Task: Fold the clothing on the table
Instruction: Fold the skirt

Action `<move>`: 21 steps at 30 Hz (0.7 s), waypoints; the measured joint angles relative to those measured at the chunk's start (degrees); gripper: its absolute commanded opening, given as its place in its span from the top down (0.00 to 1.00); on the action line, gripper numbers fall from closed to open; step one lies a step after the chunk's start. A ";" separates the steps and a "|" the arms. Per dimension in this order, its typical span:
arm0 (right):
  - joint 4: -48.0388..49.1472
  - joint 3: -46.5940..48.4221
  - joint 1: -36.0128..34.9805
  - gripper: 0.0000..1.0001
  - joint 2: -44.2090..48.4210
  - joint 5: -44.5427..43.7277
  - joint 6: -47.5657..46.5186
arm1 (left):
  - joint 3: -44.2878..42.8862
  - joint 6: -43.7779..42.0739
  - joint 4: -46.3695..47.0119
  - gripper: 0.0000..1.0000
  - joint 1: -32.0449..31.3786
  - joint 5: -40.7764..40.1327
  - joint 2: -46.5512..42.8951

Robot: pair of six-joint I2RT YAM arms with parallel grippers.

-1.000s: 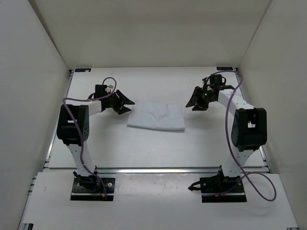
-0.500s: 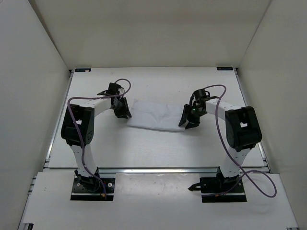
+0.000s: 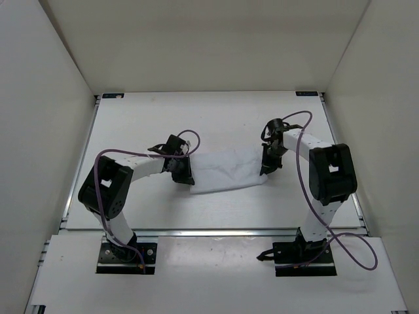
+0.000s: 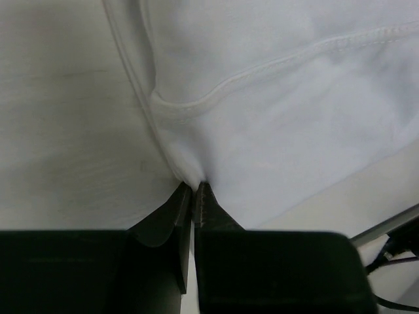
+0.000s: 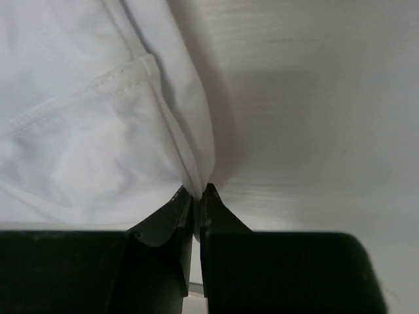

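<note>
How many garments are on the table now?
1. The clothing lies on the table between the left gripper and right gripper, each pinching an end. None seems hidden.

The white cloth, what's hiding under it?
The table shows all around the cloth. Whatever lies beneath the cloth is covered, so that spot cannot be seen.

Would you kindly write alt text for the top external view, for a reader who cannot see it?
The left gripper and right gripper pinch opposite ends of a white garment that lies stretched between them on the white table.
</note>
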State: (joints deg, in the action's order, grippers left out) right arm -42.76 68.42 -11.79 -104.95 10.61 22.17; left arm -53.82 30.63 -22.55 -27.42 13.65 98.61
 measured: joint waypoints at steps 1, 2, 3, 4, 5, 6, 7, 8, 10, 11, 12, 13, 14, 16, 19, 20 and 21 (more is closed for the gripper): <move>-1.81 1.16 -0.37 1.00 0.15 -0.92 -0.17 | 0.57 0.61 0.92 0.91 -0.48 0.87 -0.11; -3.58 2.73 -1.18 1.00 0.35 -1.68 -0.20 | 0.85 1.05 1.55 0.91 -0.59 1.46 -0.13; -4.87 4.48 -2.36 1.00 0.52 -2.12 -0.11 | 1.09 1.55 2.05 0.91 -0.57 2.01 -0.13; -5.84 6.58 -3.96 1.00 0.85 -2.45 0.15 | 1.38 1.95 2.45 0.91 -0.52 2.47 -0.13; -6.38 8.87 -6.01 1.00 1.25 -2.47 0.46 | 1.68 2.40 2.93 0.91 -0.24 2.97 -0.17; -6.49 11.32 -8.59 1.00 1.66 -2.32 1.07 | 2.03 2.84 3.41 0.91 0.02 3.54 -0.20; -6.16 13.09 -10.97 1.00 2.01 -2.01 1.75 | 2.32 3.13 3.82 0.91 0.26 3.93 -0.24; -5.77 14.62 -13.31 1.00 2.32 -1.57 2.38 | 2.64 3.43 4.26 0.91 0.48 4.35 -0.37; -3.89 16.92 -17.97 1.00 2.54 -0.13 4.13 | 3.34 3.96 5.16 0.90 0.76 4.92 -0.61; -2.40 17.20 -20.02 1.00 2.54 0.85 4.98 | 3.63 4.13 5.53 0.90 0.85 5.09 -0.72; -0.81 17.16 -21.99 1.00 2.45 2.19 5.99 | 3.85 4.24 5.88 0.90 0.98 5.29 -0.79; 0.39 17.00 -23.43 1.00 2.16 3.52 6.91 | 4.04 4.39 6.16 0.90 1.11 5.55 -0.83; 1.73 16.72 -24.41 1.00 1.79 4.61 7.89 | 4.26 4.57 6.47 0.90 1.29 5.81 -0.90; 4.02 16.11 -25.79 1.00 0.66 6.29 9.44 | 4.83 4.87 7.19 0.88 1.60 6.34 -1.07; 7.02 15.45 -27.39 1.00 -2.45 8.46 11.23 | 5.62 5.31 8.31 0.85 2.10 7.21 -1.25; 8.11 15.19 -27.74 1.00 -3.67 9.27 11.54 | 5.92 5.44 8.74 0.83 2.25 7.52 -1.29; 9.14 14.86 -28.09 1.00 -4.83 10.01 11.85 | 6.27 5.55 9.25 0.83 2.47 7.91 -1.40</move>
State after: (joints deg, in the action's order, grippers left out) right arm -33.63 83.29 -39.88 -109.78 20.62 34.02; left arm -47.55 36.18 -13.30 -24.95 21.56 97.21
